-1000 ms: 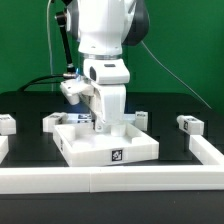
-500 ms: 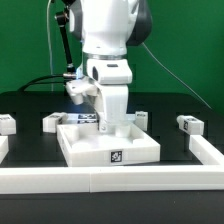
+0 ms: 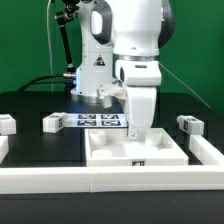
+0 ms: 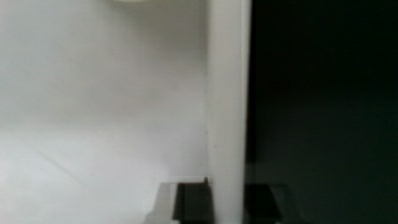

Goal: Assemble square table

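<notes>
The white square tabletop (image 3: 120, 150), a tray with a raised rim, lies on the black surface near the front rail, right of centre in the exterior view. My gripper (image 3: 138, 131) reaches down onto its far rim. In the wrist view the rim wall (image 4: 228, 100) runs between my two dark fingers (image 4: 192, 203), and the gripper (image 4: 228, 205) is shut on it. Three small white legs show: two at the exterior view's left (image 3: 6, 123) (image 3: 50, 122) and one at its right (image 3: 186, 124). A fourth leg is not visible.
The marker board (image 3: 98, 121) lies behind the tabletop, by the arm's base. A long white rail (image 3: 100, 180) borders the front, with short returns at both sides. A green wall stands behind.
The arm has moved toward the exterior view's right and the tabletop has slid with it, along the front rail. The marker board is uncovered.
</notes>
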Robot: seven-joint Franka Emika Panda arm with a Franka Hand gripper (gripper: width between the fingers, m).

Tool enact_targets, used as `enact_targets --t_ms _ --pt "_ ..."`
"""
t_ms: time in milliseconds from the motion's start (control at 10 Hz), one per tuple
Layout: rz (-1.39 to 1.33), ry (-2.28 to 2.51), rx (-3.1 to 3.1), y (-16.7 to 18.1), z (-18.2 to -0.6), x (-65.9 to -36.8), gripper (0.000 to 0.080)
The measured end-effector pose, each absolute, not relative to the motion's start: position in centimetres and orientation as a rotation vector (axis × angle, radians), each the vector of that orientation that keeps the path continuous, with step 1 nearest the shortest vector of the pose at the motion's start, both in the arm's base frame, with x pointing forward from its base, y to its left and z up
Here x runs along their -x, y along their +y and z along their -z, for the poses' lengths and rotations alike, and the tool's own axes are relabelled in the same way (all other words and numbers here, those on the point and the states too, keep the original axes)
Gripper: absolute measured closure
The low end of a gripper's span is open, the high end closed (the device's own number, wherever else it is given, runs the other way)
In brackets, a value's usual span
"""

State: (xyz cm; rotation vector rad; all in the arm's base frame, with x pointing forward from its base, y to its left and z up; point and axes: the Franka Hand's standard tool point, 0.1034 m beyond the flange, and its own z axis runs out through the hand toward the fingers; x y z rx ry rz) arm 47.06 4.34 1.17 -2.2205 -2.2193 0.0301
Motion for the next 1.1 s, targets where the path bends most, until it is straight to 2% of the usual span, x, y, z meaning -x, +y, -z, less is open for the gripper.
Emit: enact_targets --t_ms 300,700,1100 --pt "0.008 -2.242 2.217 6.6 -1.4 -48.8 0.0736" --pt "0.012 -2.238 2.219 6.6 -1.2 -48.6 0.0736" --pt "0.026 -2.258 2.200 8.1 -1.2 -49.4 0.0736"
